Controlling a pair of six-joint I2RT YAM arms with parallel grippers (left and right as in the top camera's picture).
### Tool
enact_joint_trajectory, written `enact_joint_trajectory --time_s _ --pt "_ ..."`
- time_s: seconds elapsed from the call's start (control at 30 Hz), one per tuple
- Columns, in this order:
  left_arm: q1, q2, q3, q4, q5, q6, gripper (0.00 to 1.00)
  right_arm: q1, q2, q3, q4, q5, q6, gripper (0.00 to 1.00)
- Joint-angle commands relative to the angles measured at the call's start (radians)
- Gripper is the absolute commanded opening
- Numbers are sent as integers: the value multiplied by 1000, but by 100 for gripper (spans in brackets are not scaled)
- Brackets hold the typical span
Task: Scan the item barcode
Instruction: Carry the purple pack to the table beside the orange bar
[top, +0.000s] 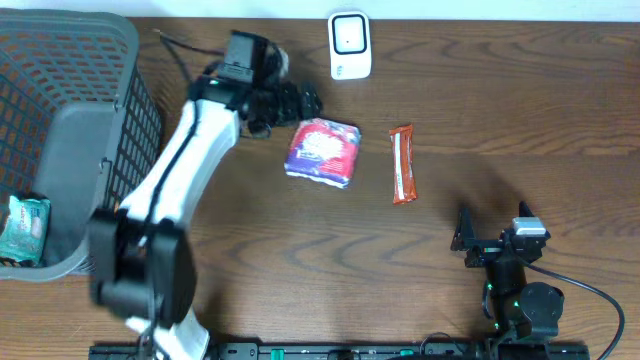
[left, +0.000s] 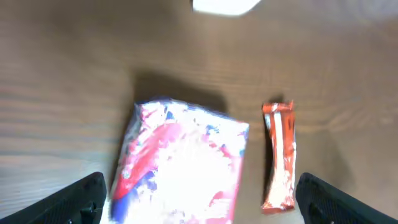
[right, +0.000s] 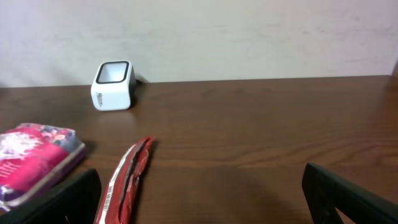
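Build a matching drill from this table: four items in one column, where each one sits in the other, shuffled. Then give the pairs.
Items
1. white scanner
2. pink packet
3. orange bar
4. green packet

Places
A. inside the grey basket
B. just right of the pink packet
C. at the back edge of the table
D. just left of the orange bar

Pairs: 1-C, 2-D, 3-B, 4-A

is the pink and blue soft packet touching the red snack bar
Apart. The overhead view shows bare wooden table between the pink and blue soft packet and the red snack bar.
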Motion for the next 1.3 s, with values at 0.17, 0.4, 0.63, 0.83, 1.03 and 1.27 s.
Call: enact_joint_trajectory --time_s 0.17,0.4,0.63,0.83,1.03,1.27 --pt "-16 -100 -13 -166 -220 115 97 -4 -6 -1 -4 1 -15 99" --pt "-27 40 -60 -197 -251 115 97 -4 -6 -1 -4 1 -15 99" --pt "-60 183 -60 -108 -129 104 97 -4 -6 -1 -4 1 -15 99" --pt "-127 217 -60 -74 28 104 97 -4 -6 -1 -4 1 -15 99" --pt "-233 217 -60 -72 32 104 97 -4 -6 -1 -4 1 -15 99" --pt "-281 211 -57 -67 23 104 97 -4 -6 -1 -4 1 -15 99"
